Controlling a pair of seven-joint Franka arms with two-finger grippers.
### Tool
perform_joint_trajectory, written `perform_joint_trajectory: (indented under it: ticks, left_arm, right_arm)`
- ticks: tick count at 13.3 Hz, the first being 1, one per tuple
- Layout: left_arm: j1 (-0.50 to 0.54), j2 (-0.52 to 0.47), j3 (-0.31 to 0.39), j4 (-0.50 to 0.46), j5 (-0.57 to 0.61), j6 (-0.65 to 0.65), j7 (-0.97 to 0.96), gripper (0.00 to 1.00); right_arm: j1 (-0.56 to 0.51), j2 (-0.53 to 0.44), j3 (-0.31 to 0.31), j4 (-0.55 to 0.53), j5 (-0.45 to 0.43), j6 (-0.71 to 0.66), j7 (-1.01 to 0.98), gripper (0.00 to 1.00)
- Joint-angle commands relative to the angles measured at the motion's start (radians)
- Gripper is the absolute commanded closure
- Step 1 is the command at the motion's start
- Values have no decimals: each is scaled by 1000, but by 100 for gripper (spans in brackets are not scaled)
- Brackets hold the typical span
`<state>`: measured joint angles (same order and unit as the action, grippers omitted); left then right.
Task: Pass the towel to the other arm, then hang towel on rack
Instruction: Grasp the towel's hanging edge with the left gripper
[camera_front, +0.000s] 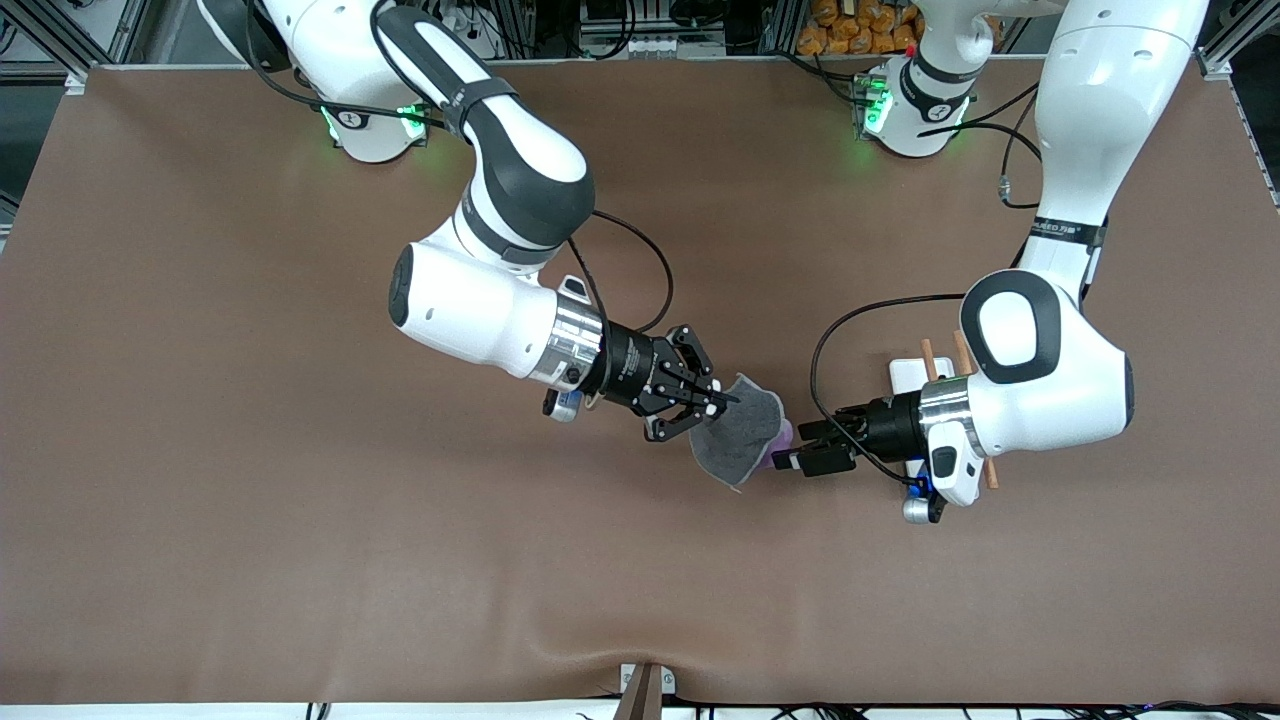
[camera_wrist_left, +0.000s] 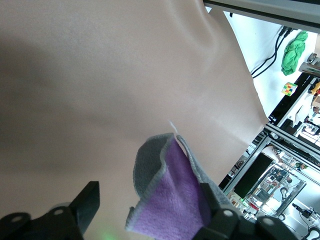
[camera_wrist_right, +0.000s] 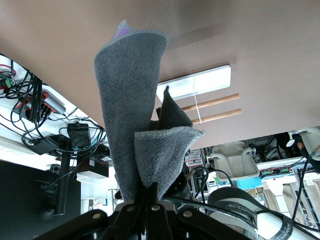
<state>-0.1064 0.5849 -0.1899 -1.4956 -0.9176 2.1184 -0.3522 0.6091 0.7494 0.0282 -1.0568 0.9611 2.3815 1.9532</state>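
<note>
My right gripper (camera_front: 716, 404) is shut on one edge of the towel (camera_front: 745, 436) and holds it up over the middle of the table. In the right wrist view the dark grey towel (camera_wrist_right: 130, 115) stands folded out of the shut gripper (camera_wrist_right: 150, 194). My left gripper (camera_front: 793, 449) is open at the towel's other edge. In the left wrist view the towel's purple side (camera_wrist_left: 176, 200) lies between the spread fingers (camera_wrist_left: 88, 204) of the left gripper (camera_wrist_left: 149, 206). The rack (camera_front: 911, 375) lies on the table under the left arm, mostly hidden by it.
The rack's white base (camera_wrist_right: 200, 82) and two wooden rods (camera_wrist_right: 212, 102) show in the right wrist view, toward the left arm's end of the table. Black cables loop off both wrists. A brown mat (camera_front: 250, 500) covers the table.
</note>
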Motion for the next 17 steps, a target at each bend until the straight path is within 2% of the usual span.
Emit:
perform_joint_trajectory:
  ticks: [1,7,11,15,17]
  left_arm:
    - [-4,15,3,24,-27,5,4,21]
    - [-6,12,3,24,-32,-2,-2,35]
    - [-6,10,1,26,-40,-5,-4,50]
    - [-7,10,-8,26,-67,-5,-7,53]
    - [-7,10,-8,26,-67,-5,-5,60]
  right_arm:
    - [6,-12,-10,0,16,-2,12,100]
    - [1,-12,-10,0,16,-7,9,100]
    - [1,-12,-10,0,16,-7,9,100]
    - [1,-12,-10,0,15,-7,7,100]
    - [1,-12,-10,0,15,-7,7,100]
